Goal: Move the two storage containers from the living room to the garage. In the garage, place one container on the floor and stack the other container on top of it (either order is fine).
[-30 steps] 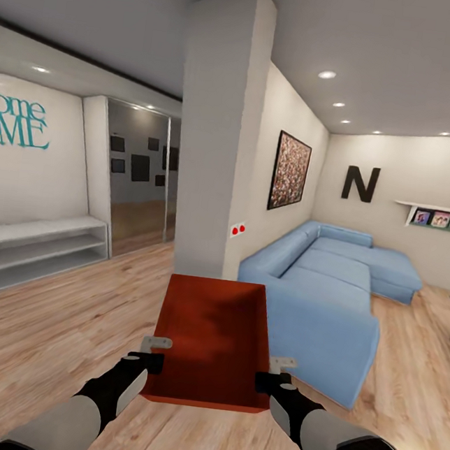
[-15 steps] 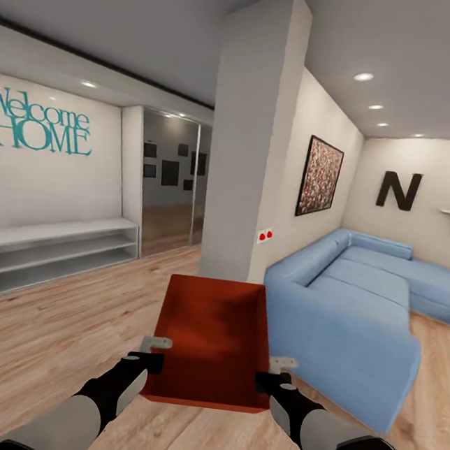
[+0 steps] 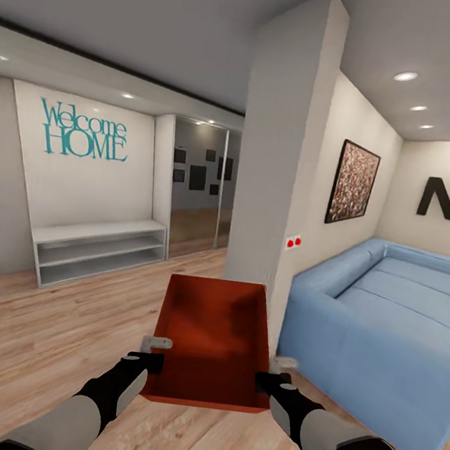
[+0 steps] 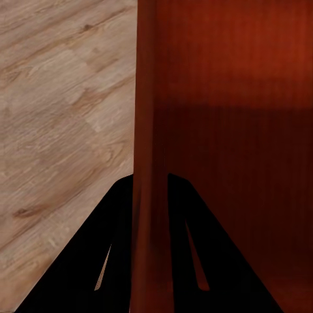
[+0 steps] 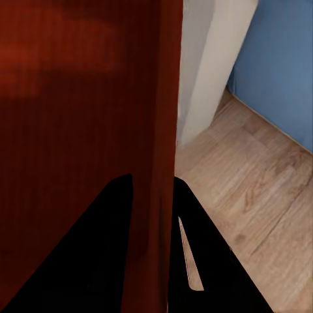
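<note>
I have the left gripper and right gripper each clamped on a side wall of the red-orange container, carried above the living room's wood floor, white pillar and blue sofa beyond.
</note>
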You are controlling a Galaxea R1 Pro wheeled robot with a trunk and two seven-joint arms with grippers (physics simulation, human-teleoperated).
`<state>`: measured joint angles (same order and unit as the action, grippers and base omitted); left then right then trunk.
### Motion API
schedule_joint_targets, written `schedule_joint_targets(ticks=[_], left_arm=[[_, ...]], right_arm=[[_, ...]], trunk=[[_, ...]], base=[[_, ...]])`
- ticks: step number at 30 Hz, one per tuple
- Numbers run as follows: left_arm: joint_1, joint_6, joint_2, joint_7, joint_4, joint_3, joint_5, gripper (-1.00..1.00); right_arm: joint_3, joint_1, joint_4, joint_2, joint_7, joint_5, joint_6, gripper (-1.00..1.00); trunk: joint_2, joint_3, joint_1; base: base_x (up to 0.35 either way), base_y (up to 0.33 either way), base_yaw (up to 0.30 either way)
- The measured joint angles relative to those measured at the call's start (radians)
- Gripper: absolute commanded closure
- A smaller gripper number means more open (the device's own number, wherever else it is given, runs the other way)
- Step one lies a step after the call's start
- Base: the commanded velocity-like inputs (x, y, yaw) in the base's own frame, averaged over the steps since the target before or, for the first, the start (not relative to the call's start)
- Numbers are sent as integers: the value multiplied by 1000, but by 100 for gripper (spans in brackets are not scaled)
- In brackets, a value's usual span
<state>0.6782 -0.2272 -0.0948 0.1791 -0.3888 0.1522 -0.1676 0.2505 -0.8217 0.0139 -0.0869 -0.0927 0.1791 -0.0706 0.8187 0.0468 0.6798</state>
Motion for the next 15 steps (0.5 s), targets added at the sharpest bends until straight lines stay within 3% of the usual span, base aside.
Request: schedule_joint_targets(ticks=[15], left_arm=[[0, 0, 0, 0, 0, -2, 2, 100]], right_arm=[[0, 0, 0, 0, 0, 0, 0, 100]], trunk=[[0, -8, 0]], base=[[0, 0, 268]])
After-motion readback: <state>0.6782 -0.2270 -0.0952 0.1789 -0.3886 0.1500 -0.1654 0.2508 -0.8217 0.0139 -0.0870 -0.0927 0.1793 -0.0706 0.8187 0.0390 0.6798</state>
